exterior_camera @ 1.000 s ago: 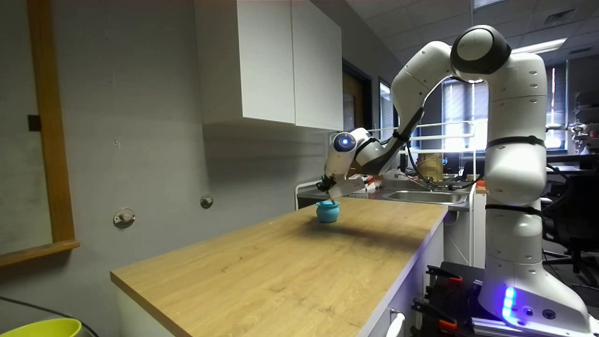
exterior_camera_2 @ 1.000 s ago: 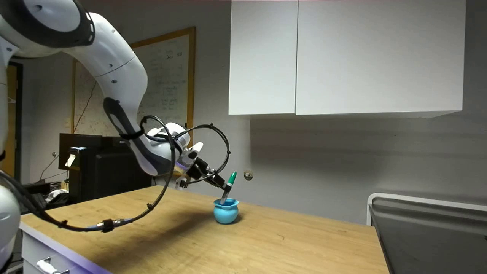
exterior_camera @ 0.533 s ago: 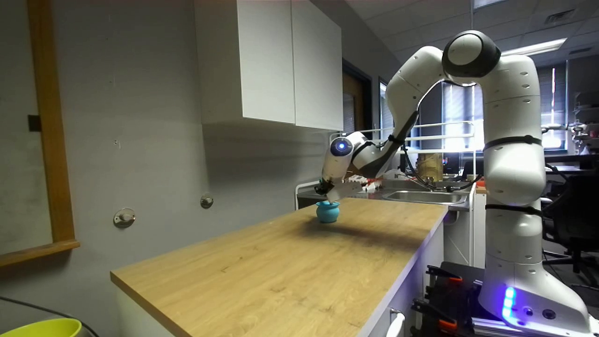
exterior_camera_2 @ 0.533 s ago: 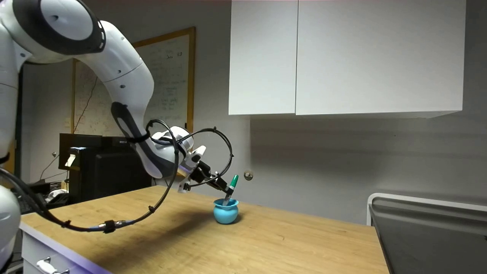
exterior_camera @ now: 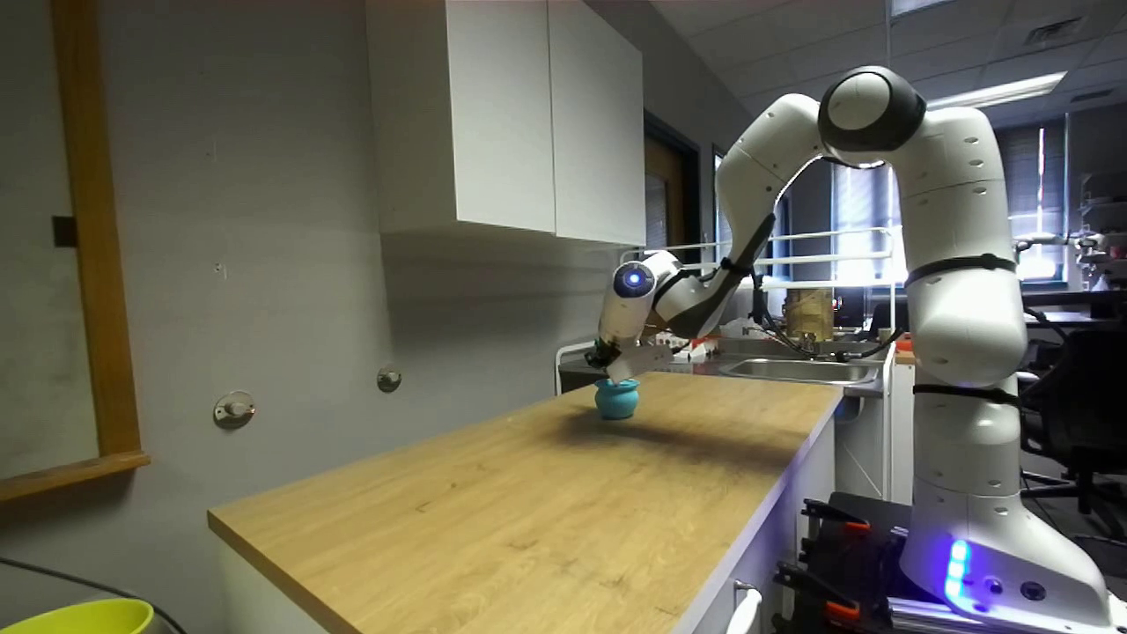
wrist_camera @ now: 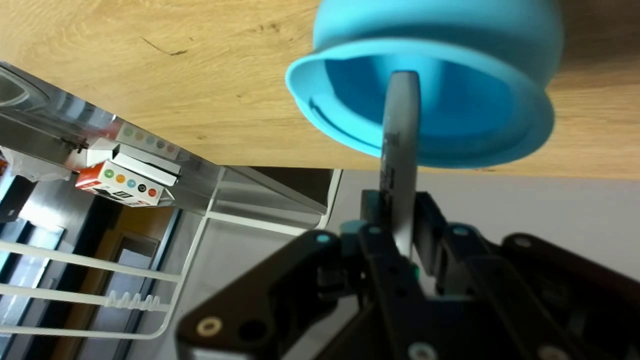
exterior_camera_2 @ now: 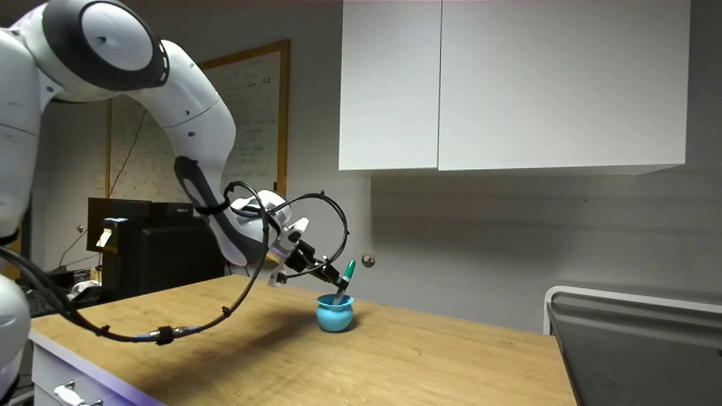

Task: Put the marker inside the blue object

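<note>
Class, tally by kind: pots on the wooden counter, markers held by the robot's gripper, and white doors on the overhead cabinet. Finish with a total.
Blue pot on the wooden counter: 1
Marker held by the gripper: 1
White doors on the overhead cabinet: 2
Total: 4

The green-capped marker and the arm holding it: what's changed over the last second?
In an exterior view, the arm, gripper and marker have shifted slightly down and toward the picture's right; the marker's lower end is inside the mouth of the blue pot. Nothing was picked up or let go: the gripper still holds the marker, and the pot stayed in place.
</note>
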